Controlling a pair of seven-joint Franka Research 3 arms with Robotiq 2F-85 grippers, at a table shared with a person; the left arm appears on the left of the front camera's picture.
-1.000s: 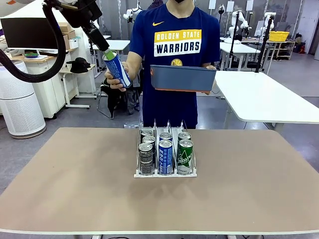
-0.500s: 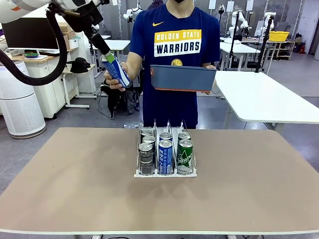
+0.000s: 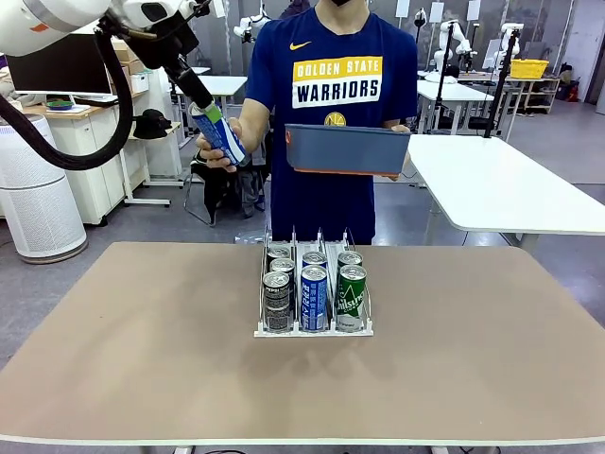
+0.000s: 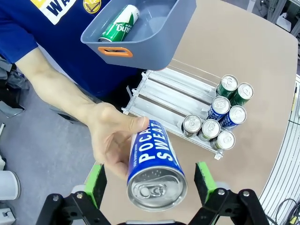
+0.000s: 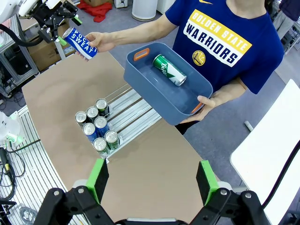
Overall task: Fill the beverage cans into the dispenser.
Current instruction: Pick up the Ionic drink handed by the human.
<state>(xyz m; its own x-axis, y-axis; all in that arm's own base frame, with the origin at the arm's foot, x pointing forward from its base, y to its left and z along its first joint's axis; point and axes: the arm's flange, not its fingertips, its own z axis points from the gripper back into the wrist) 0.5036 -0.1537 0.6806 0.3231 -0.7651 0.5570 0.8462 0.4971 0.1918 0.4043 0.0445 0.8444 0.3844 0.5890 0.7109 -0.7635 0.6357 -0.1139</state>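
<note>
Since a second ago, my left arm [image 3: 57,19] has swung further into the front view's 11 o'clock corner, while the left gripper [image 3: 200,99] has stayed at the top of the blue Pocari Sweat can [image 3: 221,135]. Its jaws are released: in the left wrist view the green pads [image 4: 96,180] flank the can's silver top with a gap on both sides. The person's hand [image 3: 212,151] holds that can tilted, at 11 o'clock from the dispenser [image 3: 313,332]. Their other hand [image 5: 213,101] holds a blue-grey tub [image 3: 345,148] at 12 o'clock above it, with one green can [image 5: 169,70] lying inside. The dispenser sits mid-table [image 3: 142,331], its 6 o'clock end holding three dark cans [image 3: 276,298], two blue cans [image 3: 314,288] and two green cans [image 3: 351,288]. My right gripper [image 5: 152,180] hangs high over the table, jaws released, empty.
</note>
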